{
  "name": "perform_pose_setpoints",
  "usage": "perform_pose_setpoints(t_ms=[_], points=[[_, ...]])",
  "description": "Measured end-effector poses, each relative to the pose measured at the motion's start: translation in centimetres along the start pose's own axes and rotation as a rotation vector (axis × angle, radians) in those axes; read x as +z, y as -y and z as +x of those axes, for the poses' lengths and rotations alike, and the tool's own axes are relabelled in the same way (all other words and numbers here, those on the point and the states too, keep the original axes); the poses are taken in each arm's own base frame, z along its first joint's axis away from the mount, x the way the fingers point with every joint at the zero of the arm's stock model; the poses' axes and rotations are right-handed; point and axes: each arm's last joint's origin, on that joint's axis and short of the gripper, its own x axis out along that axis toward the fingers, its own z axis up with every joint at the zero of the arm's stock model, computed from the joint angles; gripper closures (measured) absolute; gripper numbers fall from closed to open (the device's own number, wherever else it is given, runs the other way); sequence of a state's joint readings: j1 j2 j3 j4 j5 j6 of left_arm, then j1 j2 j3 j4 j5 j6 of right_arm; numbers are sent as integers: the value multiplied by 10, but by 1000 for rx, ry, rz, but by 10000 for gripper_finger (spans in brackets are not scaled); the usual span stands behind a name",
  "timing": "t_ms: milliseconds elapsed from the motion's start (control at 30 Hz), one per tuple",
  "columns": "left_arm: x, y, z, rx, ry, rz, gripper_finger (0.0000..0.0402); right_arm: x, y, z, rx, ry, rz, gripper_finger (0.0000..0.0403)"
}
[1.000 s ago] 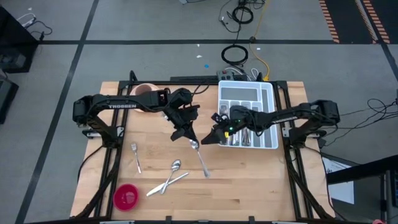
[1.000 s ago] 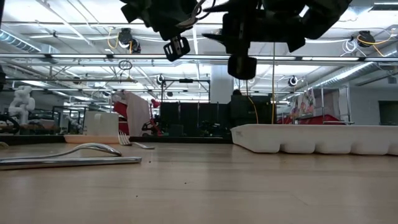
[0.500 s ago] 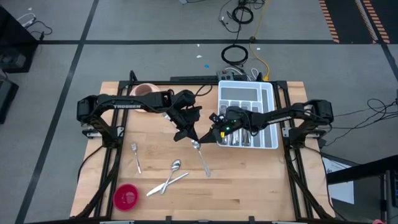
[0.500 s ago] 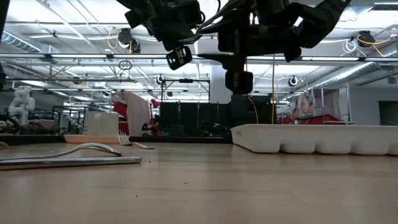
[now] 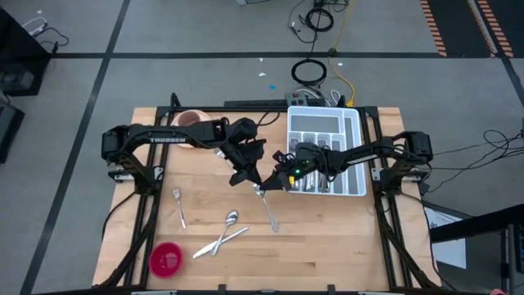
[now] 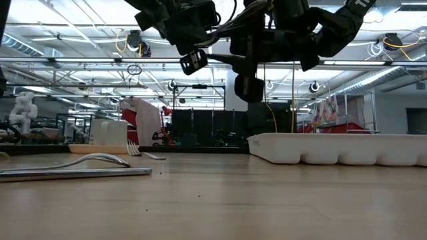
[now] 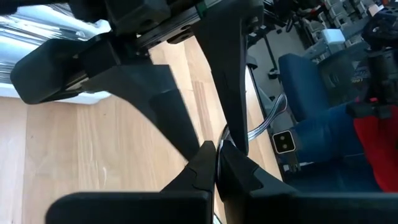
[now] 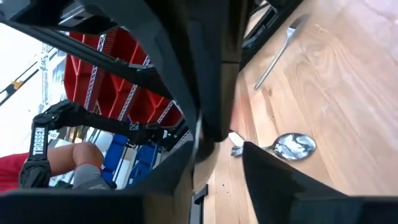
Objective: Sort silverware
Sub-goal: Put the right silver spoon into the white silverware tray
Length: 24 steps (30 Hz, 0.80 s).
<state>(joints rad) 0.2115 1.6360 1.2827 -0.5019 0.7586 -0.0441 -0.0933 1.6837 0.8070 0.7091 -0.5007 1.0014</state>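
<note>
The left gripper (image 5: 250,179) is clamped together on a spoon (image 5: 264,201) above mid-table. The right gripper (image 5: 274,182) is just right of it, near the white cutlery tray (image 5: 358,156); its fingers are slightly apart

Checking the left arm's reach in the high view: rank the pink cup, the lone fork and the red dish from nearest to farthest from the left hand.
1. Pink cup, at the table's back edge, nearest the left hand.
2. Lone silver fork, front-left of it.
3. Round red dish, at the front-left corner, farthest.
</note>
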Motion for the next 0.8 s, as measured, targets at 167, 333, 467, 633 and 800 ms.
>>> perform_pose_setpoints(t_ms=[167, 333, 467, 633, 800], points=[[0, 0, 0, 4, 2, 1, 391, 1, -1, 0, 7, 0, -61, 345], [-1, -1, 0, 22, -3, -16, 391, 1, 0, 0, -8, 8, -89, 392], [-1, -2, 0, 40, -1, -14, 387, 0, 0, 0, -12, 8, -91, 398], [2, -2, -1, 66, 17, 20, 343, 0, 2, 0, -24, 16, -96, 403], [4, -2, -1, 79, 33, 32, 266, 0, 1, 0, -21, 23, -104, 401]])
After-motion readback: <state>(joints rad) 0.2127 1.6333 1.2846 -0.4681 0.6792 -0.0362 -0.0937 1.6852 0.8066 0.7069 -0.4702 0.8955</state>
